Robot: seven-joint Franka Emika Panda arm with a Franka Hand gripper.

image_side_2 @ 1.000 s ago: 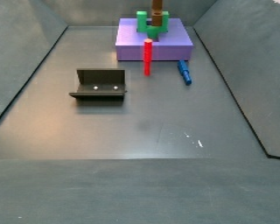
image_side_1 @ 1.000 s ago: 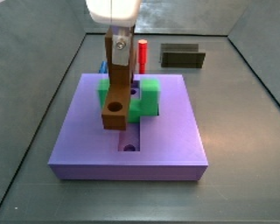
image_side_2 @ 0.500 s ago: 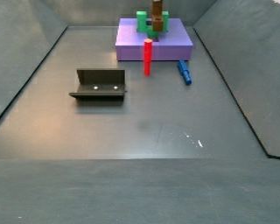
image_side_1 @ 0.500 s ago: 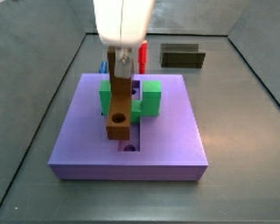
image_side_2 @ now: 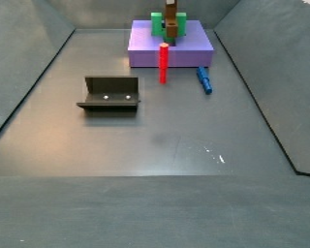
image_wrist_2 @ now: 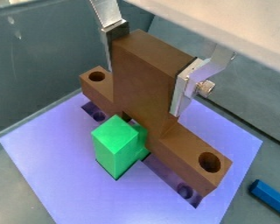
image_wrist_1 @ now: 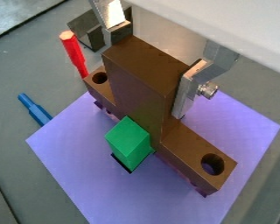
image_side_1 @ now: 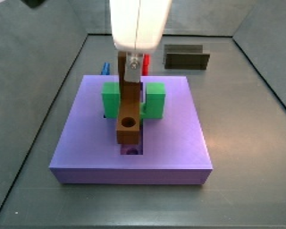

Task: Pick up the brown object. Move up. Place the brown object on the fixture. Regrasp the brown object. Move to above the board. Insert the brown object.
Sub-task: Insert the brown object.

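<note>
The brown object [image_side_1: 130, 116] stands upright over the slot of the lavender board [image_side_1: 170, 148], its lower end with the round hole still above the slot. The gripper [image_side_1: 131, 68] is shut on its top, directly above the board. In both wrist views the silver fingers [image_wrist_1: 194, 84] press the brown object's [image_wrist_1: 143, 83] two sides. A fingertip [image_wrist_2: 192, 81] also shows against the brown object [image_wrist_2: 149, 79], whose base hangs over the board [image_wrist_2: 55, 166] with a hole at each end. In a side view the fixture [image_side_2: 108, 94] stands apart from the board [image_side_2: 184, 53], bare.
A green block [image_side_1: 154, 98] sits on the board beside the brown object; it also shows as the green block [image_wrist_1: 130, 140]. A red peg [image_side_2: 165, 58] stands at the board's edge. A blue piece [image_side_2: 205, 80] lies on the floor beside the board. The fixture [image_side_1: 188, 58] sits behind the board.
The gripper has come down with the brown object. The object's lower end has dropped closer to the board's slot.
</note>
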